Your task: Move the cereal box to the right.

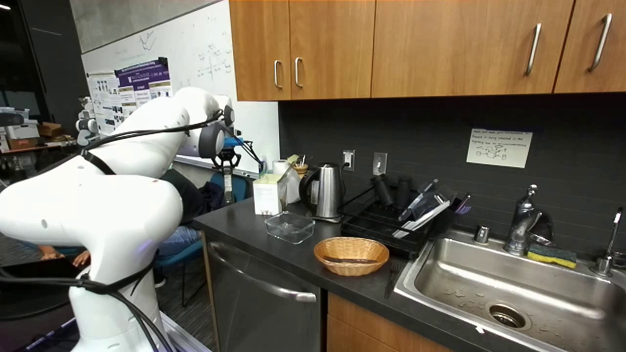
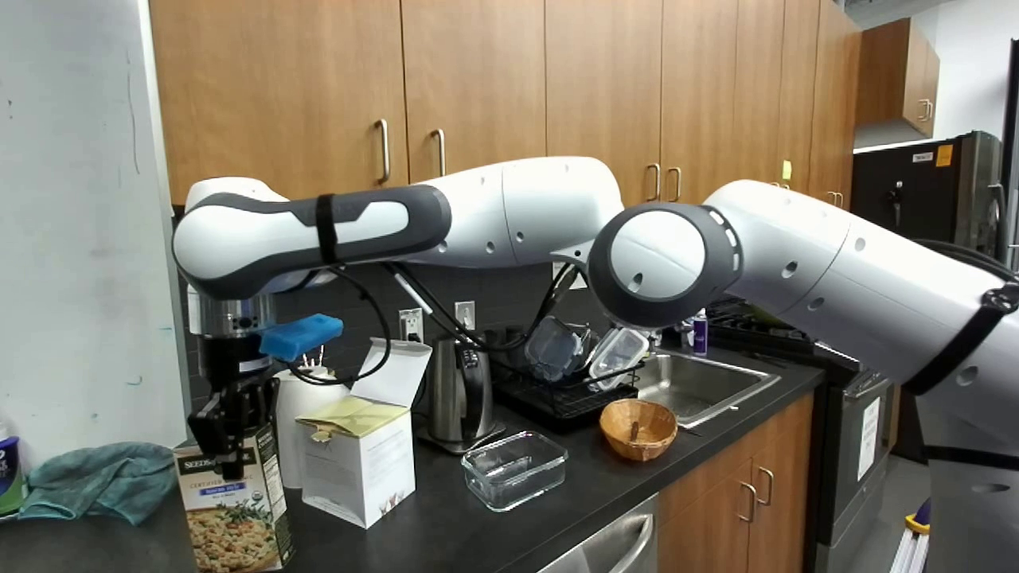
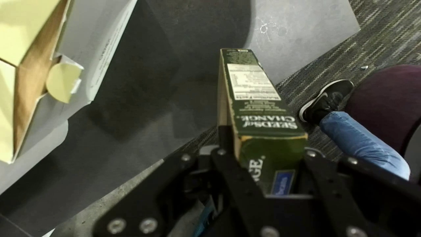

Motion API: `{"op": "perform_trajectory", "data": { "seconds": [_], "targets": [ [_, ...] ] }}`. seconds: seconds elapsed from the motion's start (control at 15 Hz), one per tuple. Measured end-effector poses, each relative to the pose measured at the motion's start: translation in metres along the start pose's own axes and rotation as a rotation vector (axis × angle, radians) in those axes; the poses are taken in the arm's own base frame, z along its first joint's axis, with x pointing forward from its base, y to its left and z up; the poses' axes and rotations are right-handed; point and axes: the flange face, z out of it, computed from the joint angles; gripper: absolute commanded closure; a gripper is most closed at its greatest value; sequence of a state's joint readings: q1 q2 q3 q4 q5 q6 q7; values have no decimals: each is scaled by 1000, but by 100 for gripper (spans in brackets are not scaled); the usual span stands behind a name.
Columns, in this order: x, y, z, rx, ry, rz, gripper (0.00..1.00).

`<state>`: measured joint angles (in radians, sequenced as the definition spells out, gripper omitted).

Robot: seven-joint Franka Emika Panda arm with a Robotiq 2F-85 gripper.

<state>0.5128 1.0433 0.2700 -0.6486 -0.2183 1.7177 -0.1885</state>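
Currently, my pincer [image 2: 239,454]: it holds the cereal box [image 2: 231,529] near its top.
Cereal box: upright, left of the white box [image 2: 342,477] in both exterior views; whether its bottom touches the counter [image 2: 438,501], I cannot tell.
Glass dish [image 1: 288,233]: on the counter, right of the white box.
Kettle [image 1: 330,188]: on the dish's far side.

Arm [image 2: 549,208]: smooth white shell, rounded segments, small recessed holes [image 2: 790,270], dark grey trim [image 2: 428,213]. Black straps [image 2: 326,229] wrap it; black cables [image 1: 49,281] run along the outside. Collar [image 2: 221,314]: silver metal, blue block [image 2: 301,337] near it. Jaws: black, angular linkages, bright round screw heads [image 3: 148,225].
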Motion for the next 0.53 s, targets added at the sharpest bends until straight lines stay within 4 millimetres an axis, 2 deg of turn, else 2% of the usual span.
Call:
{"op": "perform_trajectory", "data": {
  "seconds": [0.53],
  "targets": [
    [-6,-17,23,-3,-22,54,88]
  ]
}}
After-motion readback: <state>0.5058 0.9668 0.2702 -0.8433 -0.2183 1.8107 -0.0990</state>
